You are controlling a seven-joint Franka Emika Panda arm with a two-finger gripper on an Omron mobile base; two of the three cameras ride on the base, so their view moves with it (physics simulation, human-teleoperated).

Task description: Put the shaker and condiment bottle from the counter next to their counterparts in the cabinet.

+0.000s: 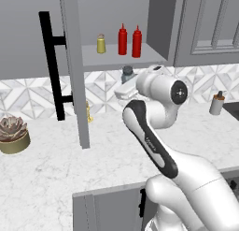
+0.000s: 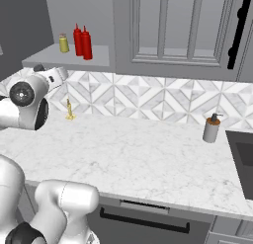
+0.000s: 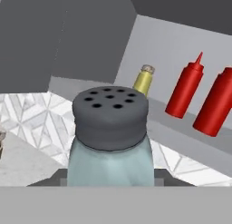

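The pincer (image 1: 127, 81) is clamped on the small squat pale blue-grey shaker with a dark grey perforated cap (image 3: 110, 137), which it holds up in the air just below the front edge of the shelf, clear of the white marble-look desk (image 1: 51, 178). In the hand view the shaker fills the foreground, with its cap level with the shelf lip and the shelf's contents beyond it. On that single inner shelf of the open grey wall cabinet (image 1: 116, 57) stand the small yellow shaker with a metallic cap (image 1: 101, 44) and, to its right, two red plastic squeeze bottles with pointed nozzles (image 1: 129, 40) just beside each other. Since both red bottles are on the shelf, the condiment bottle's half of the job looks done. What remains, by this reading, is to lift the held shaker over the lip and set it down near the yellow shaker, then let go. Farther out, the cabinet door with a long black bar handle (image 1: 52, 66) hangs open at the left.
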